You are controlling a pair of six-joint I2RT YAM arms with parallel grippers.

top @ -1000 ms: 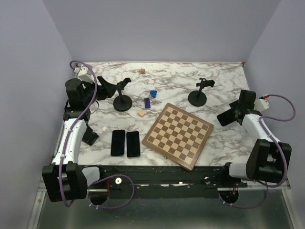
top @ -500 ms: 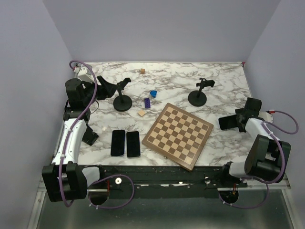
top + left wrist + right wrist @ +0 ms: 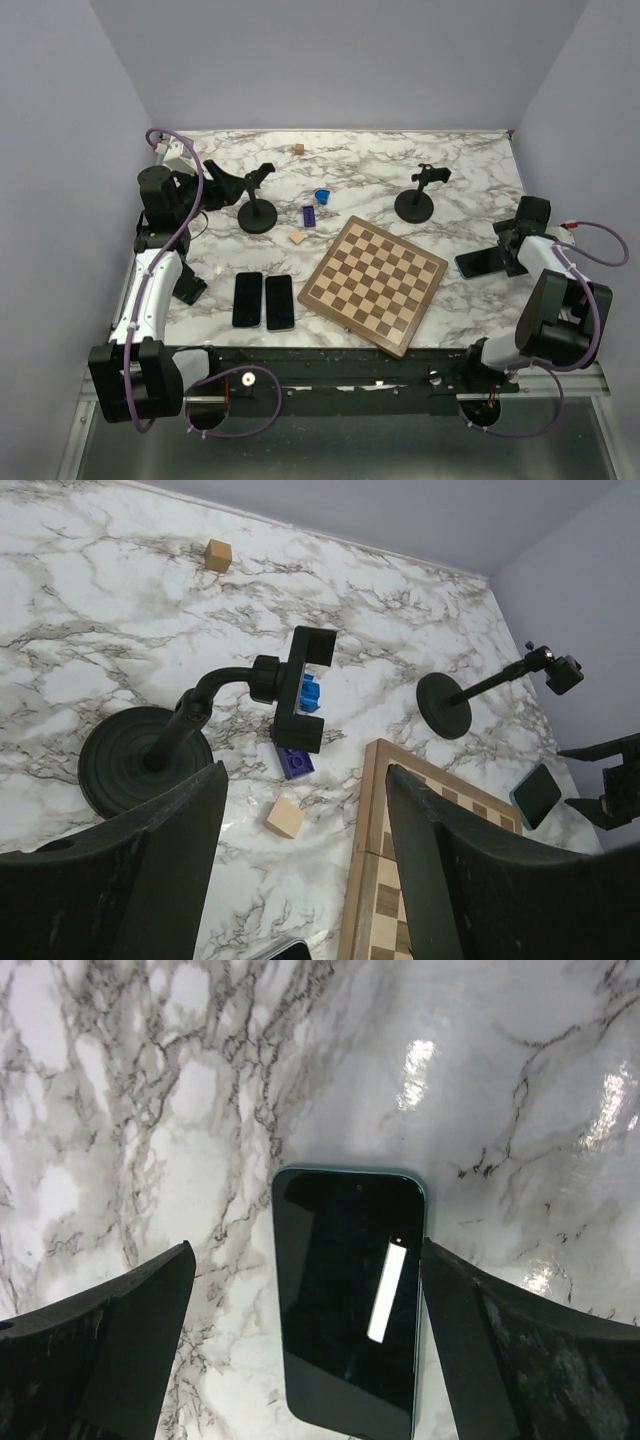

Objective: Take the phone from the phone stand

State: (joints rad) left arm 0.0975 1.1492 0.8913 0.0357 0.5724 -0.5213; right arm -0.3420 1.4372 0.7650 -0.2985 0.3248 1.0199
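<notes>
1. Upper left: the left gripper (image 3: 305,815) hangs spread and empty beside a vacant phone stand (image 3: 258,208).
2. Centre: a chessboard (image 3: 374,283) lies on the marble table (image 3: 470,170).
3. Right edge: the phone (image 3: 350,1300) lies flat on the marble, between the parted fingers of the right gripper (image 3: 307,1258), which grips nothing.

Top: overhead, far; left wrist: oblique; right wrist: close, downward (3 share phone (image 3: 350,1300)).

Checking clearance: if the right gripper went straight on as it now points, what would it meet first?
The right gripper would likely meet the phone lying flat on the table; depth unclear.
</notes>
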